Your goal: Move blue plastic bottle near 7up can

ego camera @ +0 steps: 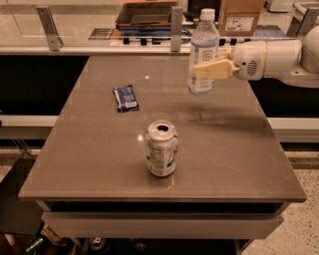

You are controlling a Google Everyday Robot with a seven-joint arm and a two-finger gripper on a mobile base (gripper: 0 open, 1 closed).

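Note:
The blue plastic bottle, clear pale blue with a white cap and a white-and-blue label, hangs upright above the far right part of the table. My gripper comes in from the right and is shut on its lower half with pale yellow fingers. The bottle's shadow falls on the table below it. The 7up can, silver-white with green markings and an open top, stands upright near the table's front middle, well to the front left of the bottle.
A flat dark-blue snack packet lies left of centre on the brown table. Behind the table runs a counter with metal posts, a dark tray and a cardboard box. My white arm reaches over the right edge.

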